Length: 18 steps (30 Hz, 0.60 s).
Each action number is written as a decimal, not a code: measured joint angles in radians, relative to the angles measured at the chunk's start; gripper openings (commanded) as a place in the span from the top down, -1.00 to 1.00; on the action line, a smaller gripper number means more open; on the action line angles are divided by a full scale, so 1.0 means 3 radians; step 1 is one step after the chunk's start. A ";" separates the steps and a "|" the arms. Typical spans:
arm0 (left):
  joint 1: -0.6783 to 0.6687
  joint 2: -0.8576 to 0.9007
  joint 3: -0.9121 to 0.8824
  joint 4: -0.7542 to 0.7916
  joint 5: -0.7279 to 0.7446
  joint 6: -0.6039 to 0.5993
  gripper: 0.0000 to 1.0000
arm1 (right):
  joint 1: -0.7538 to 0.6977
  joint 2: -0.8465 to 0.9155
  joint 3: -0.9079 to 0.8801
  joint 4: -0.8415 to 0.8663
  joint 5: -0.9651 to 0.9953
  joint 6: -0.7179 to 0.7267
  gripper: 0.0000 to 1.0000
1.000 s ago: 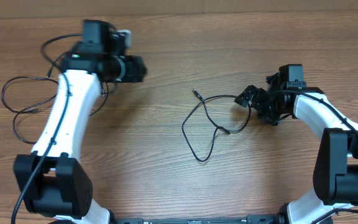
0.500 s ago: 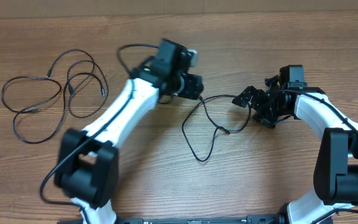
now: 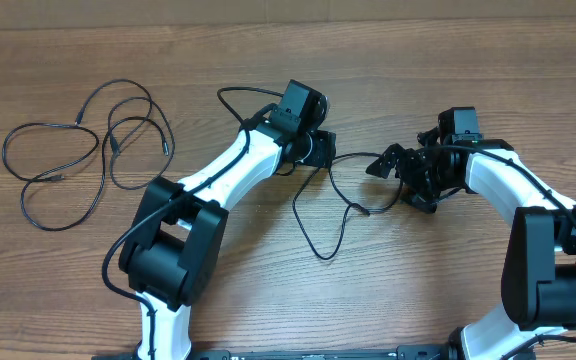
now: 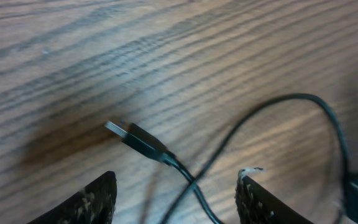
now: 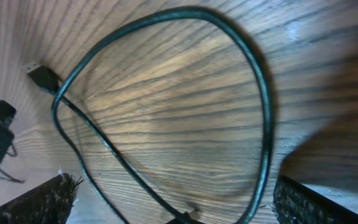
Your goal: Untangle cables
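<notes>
Left gripper (image 4: pixel 178 202): dark woven-textured fingers (image 4: pixel 92 200) stand partly apart, gripping nothing. A thin black cable (image 4: pixel 294 96) runs between them, its flat metal USB plug (image 4: pixel 132 138) just ahead. Right gripper (image 5: pixel 179 202): fingers (image 5: pixel 39 200) spread wide and empty above the same cable's loop. This cable lies mid-way across the brown wood-grain table (image 3: pixel 418 300). A second looped black cable (image 3: pixel 99 160) lies well apart, at far left.
</notes>
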 measured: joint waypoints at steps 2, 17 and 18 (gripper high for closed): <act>-0.0003 0.0050 0.0000 0.0078 -0.0069 0.0003 -0.14 | 0.0000 0.0000 0.0000 -0.0052 0.0084 0.0000 -1.00; -0.0008 0.0198 0.0362 -0.0043 0.0080 0.0348 0.40 | -0.0656 -0.0010 0.0006 -0.0313 0.0411 0.0005 -1.00; -0.0008 0.0198 0.0462 -0.0229 0.0071 0.0219 0.40 | -0.0741 -0.0010 0.0006 -0.0310 0.0412 0.0008 -1.00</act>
